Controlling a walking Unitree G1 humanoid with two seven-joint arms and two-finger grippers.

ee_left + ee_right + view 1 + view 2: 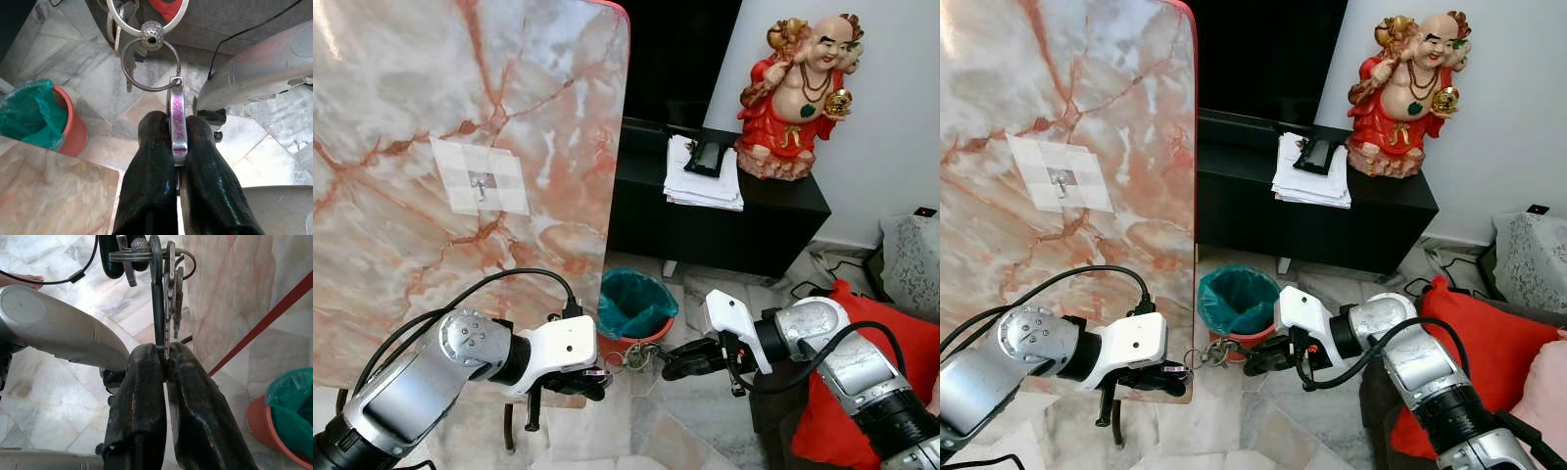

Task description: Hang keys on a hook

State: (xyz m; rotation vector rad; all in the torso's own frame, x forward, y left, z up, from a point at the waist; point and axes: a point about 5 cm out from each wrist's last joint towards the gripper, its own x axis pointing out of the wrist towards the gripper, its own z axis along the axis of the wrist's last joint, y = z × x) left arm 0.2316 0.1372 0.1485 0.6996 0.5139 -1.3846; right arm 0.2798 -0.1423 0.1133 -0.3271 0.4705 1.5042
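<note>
Metal keys (631,356) hang between both grippers, in front of the bin (631,305). The left gripper (177,142) pinches the purple fob (178,117); the right gripper (165,363) clamps a key. The hook (481,184) sits on the marble slab (538,117), above the bin.

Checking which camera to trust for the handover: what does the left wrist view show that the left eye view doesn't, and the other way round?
Left wrist view: the left end effector pinching a flat metal tab hooked to a small ring. Left eye view: the hook on the marble slab, the statue and papers on the black cabinet. Both: the keys, the bin.
</note>
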